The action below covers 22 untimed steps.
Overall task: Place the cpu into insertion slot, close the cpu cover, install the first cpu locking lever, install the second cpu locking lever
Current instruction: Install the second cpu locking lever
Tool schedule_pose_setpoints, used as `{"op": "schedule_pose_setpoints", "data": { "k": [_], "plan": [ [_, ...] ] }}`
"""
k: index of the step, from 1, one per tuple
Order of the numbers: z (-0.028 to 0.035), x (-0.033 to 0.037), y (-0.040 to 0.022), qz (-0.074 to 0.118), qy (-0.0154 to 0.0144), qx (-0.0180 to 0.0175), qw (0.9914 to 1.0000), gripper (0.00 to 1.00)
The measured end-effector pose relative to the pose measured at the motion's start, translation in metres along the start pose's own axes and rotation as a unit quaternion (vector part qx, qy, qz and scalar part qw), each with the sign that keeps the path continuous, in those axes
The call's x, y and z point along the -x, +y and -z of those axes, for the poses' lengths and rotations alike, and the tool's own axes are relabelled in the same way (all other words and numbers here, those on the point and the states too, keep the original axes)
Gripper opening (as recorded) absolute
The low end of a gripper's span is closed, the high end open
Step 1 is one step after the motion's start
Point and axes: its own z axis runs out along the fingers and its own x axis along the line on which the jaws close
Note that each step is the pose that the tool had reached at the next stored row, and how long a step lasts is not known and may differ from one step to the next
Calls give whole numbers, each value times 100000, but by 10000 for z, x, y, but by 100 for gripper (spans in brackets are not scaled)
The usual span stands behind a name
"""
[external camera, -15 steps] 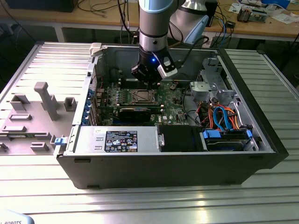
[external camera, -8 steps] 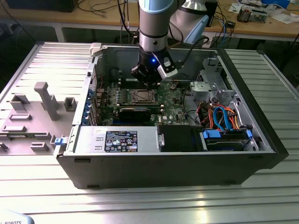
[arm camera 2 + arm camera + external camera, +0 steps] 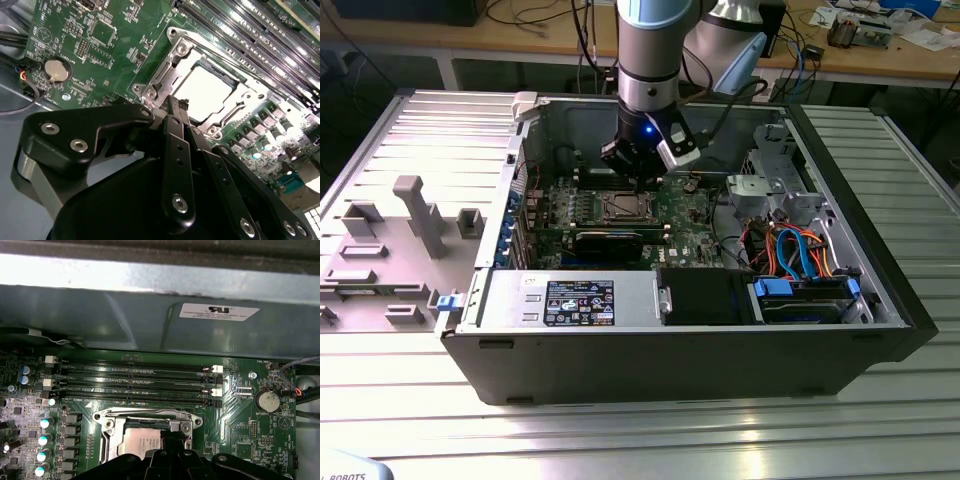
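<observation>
Poised low over the motherboard (image 3: 620, 215) inside the open computer case (image 3: 700, 330), with the claw (image 3: 176, 107) drawn together to a narrow tip and clamped on nothing visible. Seated in the socket: the cpu (image 3: 204, 92), its pale metal top flat and square in both wrist views, also seen at (image 3: 141, 439). Folded down around it, the cpu cover (image 3: 165, 70), a silvery frame with its window showing the chip; seemingly closed, though whether fully flush cannot be told. Tip of the claw just beside the edge of that frame in the second wrist view, touching or a hair apart, not to be settled from these pictures. Judged from this: placing of the chip done, closing of the cover done or nearly so. State of the two locking levers unclear; thin metal along the socket edges, but latched or free cannot be said, so both lever steps best counted as still open. Nearby, the memory slots (image 3: 135, 382) running alongside the socket, and a coin battery (image 3: 266, 401) well apart. Case resting on a ribbed metal surface (image 3: 620, 440).
</observation>
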Motion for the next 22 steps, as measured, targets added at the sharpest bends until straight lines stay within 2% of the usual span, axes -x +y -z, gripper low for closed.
{"op": "schedule_pose_setpoints", "data": {
  "k": [2, 10, 22],
  "plan": [
    [34, 1, 4, -2, -4, 5, 100000, 11],
    [41, -1, -47, -6, -4, 9, 100000, 11],
    [43, -2, -65, 0, -1, 4, 100000, 11]
  ]
}}
